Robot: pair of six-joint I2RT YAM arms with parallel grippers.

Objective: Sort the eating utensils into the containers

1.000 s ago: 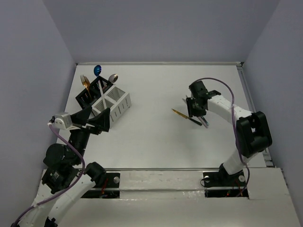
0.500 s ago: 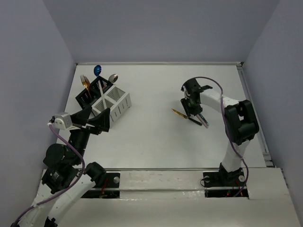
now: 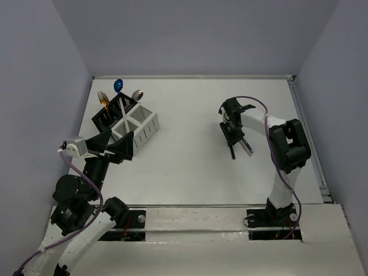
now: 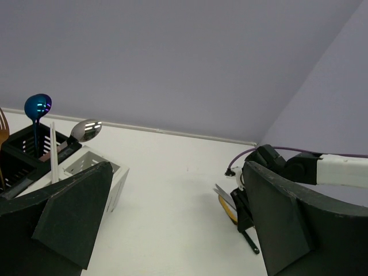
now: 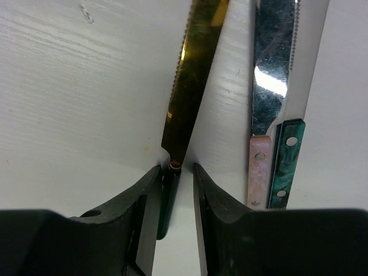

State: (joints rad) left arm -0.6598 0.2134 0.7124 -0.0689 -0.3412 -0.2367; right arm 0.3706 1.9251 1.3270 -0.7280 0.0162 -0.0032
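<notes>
Well, you are working inside a 3-sided booth. Plain lavender walls (image 3: 195,34) stand at the back and on both flanks, and a matt white table (image 3: 190,172) fills the space between them. Seen close from the right wrist, that surface shows a fine wood-like grain and 1 small dark fleck.

The white caddy (image 3: 142,123), toward the table's back left corner, is your landmark. The left arm (image 3: 80,201) rises on the near side of it, and the right arm (image 3: 290,149) reaches in from well to its right. The black caddy (image 3: 109,112) touches the white caddy's far-left side.

Your left gripper (image 3: 119,138) hovers just in front of the white caddy, jaws spread wide with nothing between them. Your right gripper (image 5: 175,167) is low over the table, well to the right of the white caddy. Its jaws stand only a narrow slot apart, astride the dark handle of the gold-bladed knife (image 5: 195,75), which lies flat. A sliver of white table shows beside the handle, so it is not yet pinched.

2 silver-bladed knives (image 5: 273,63) lie just beside that one, on its side away from the white caddy. They are parallel, 1 pink-handled and 1 green-handled. Upright in the black caddy are a gold fork (image 3: 102,98), a blue spoon (image 3: 118,86) and a silver spoon (image 3: 138,94). A white chopstick (image 4: 53,149) stands where the 2 caddies meet; which compartment, you cannot tell.
</notes>
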